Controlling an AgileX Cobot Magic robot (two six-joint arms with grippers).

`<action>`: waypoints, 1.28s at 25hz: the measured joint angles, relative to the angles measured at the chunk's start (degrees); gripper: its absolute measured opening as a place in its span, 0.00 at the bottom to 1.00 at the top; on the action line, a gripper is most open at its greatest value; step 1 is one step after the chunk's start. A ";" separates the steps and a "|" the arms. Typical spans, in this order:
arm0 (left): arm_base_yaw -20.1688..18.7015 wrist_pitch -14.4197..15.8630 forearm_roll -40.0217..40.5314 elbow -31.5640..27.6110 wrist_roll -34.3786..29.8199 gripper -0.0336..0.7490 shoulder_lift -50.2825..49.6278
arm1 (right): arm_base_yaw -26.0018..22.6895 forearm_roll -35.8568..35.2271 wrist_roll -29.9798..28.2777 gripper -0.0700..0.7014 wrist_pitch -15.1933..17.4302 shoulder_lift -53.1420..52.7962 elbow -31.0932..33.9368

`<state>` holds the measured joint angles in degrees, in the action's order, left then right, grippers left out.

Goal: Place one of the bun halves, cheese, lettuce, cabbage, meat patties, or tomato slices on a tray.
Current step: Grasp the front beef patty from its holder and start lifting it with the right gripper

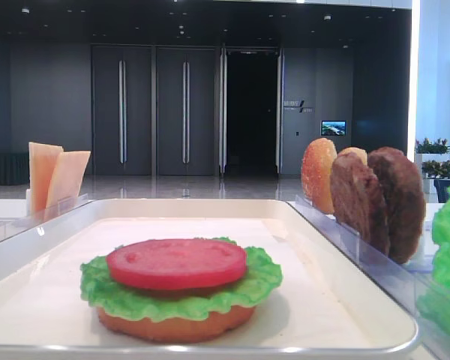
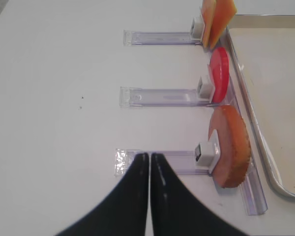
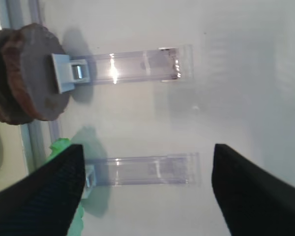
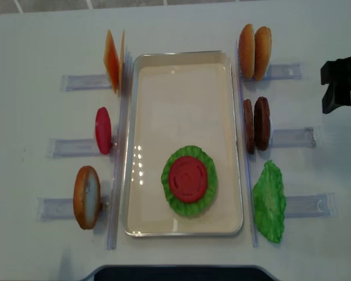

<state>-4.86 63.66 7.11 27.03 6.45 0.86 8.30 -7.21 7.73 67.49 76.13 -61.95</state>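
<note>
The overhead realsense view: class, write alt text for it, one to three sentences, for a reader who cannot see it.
A cream tray on a white table holds a stack of tomato slice on lettuce. Clear holders left of it hold cheese, a tomato slice and a bun half; those on the right hold two bun halves, two meat patties and a lettuce leaf. The right gripper hovers at the right edge.

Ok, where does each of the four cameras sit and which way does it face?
Low exterior: at tray level, facing the stacked tomato; no robot visible.
Right wrist: above the table, looking down at patties; open right gripper shows.
Left wrist: looking down at a bun; shut left gripper shows.
Overhead: straight down on the tray; right gripper at the right edge.
Low and overhead views share the stack.
</note>
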 joint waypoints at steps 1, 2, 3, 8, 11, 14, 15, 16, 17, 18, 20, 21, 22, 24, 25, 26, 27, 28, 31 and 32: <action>0.00 0.00 0.00 0.00 0.00 0.04 0.00 | 1.67 0.07 1.44 0.79 -0.65 0.02 -0.27; 0.00 0.00 0.00 0.00 0.00 0.04 0.00 | 3.41 0.22 2.95 0.79 -1.25 0.02 -0.60; 0.00 0.00 0.00 0.00 0.00 0.04 0.00 | 4.85 0.38 4.27 0.79 -1.83 0.02 -0.92; 0.00 0.00 0.00 0.00 0.00 0.04 0.00 | 12.40 1.21 10.78 0.79 -3.28 1.59 -3.23; 0.00 0.00 0.00 0.00 0.00 0.04 0.00 | 16.34 1.74 13.26 0.79 -3.39 3.81 -4.85; 0.00 0.00 0.00 0.00 0.00 0.04 0.00 | 20.13 3.05 15.96 0.79 -3.87 5.88 -6.25; 0.00 0.00 0.00 0.00 0.00 0.04 0.00 | 21.21 3.45 16.67 0.79 -4.11 6.45 -6.67; 0.00 0.00 0.00 0.00 0.00 0.04 0.00 | 22.07 3.56 17.08 0.79 -4.56 7.15 -6.92; 0.00 0.00 0.00 0.00 0.00 0.04 0.00 | 22.64 3.58 17.36 0.79 -5.01 7.83 -7.08; 0.00 0.00 0.00 0.00 0.00 0.04 0.00 | 23.17 3.63 17.70 0.79 -5.47 8.50 -7.14; 0.00 0.00 0.00 0.00 0.00 0.04 0.00 | 23.95 3.68 18.02 0.79 -5.76 9.76 -7.14; 0.00 0.00 0.00 0.00 0.00 0.04 0.00 | 24.24 3.62 18.07 0.79 -5.93 10.42 -7.14; 0.00 0.00 0.00 0.00 0.00 0.04 0.00 | 24.50 3.62 18.07 0.79 -6.15 10.95 -7.14; 0.00 0.00 0.00 0.00 0.00 0.04 0.00 | 25.03 3.62 18.14 0.79 -6.58 12.05 -7.14; 0.00 0.00 0.00 0.00 0.00 0.04 0.00 | 25.25 3.62 18.20 0.79 -6.78 12.55 -7.14; 0.00 0.00 0.00 0.00 0.00 0.04 0.00 | 25.49 3.62 18.18 0.79 -6.95 12.96 -7.14; 0.00 0.00 0.00 0.00 0.00 0.04 0.00 | 25.79 3.68 18.18 0.78 -7.14 13.36 -7.14; 0.00 0.00 0.00 0.00 0.00 0.04 0.00 | 26.13 3.74 18.18 0.78 -7.38 13.80 -7.14; 0.00 0.00 0.00 0.00 0.00 0.04 0.00 | 27.42 3.78 18.22 0.75 -8.64 14.58 -7.14; 0.00 0.00 0.00 0.00 0.00 0.04 0.00 | 27.83 3.78 18.22 0.74 -9.22 14.84 -7.14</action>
<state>-4.86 63.66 7.11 27.03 6.45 0.86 36.13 -3.43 25.95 58.28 90.97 -69.08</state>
